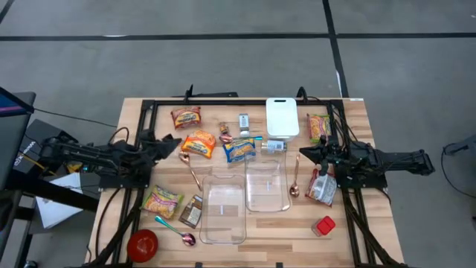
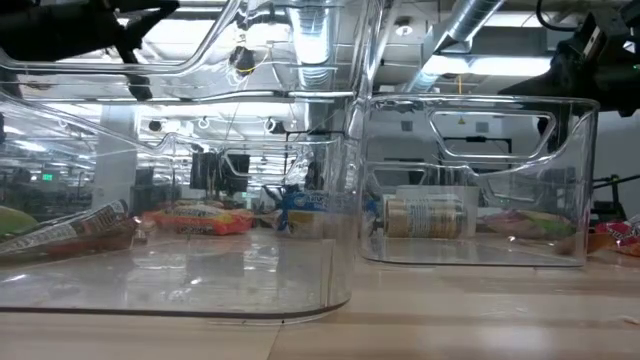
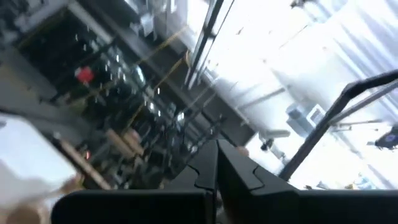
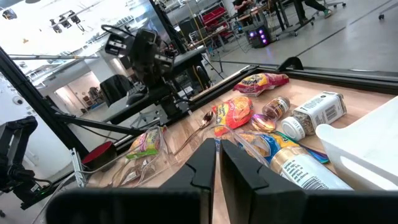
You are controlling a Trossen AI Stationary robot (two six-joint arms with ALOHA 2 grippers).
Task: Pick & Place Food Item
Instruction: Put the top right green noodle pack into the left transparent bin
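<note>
Grey floor crossed by dark lines, wooden table, bright ceiling lights — perhaps ductwork overhead

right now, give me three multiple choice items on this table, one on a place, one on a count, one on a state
1. Where is the red bowl?
A. by the table's front left corner
B. inside a bin
C. on the white cutting board

2. How many clear plastic bins are there?
A. one
B. two
C. four

3. How are the right gripper fingers?
A. wide open
B. shut, holding nothing
C. clamped on a spoon

Answers:
1 A, the high view shows it at that corner.
2 B, one bin sits beside another.
3 B, the right wrist view shows the fingers together, empty.
</note>
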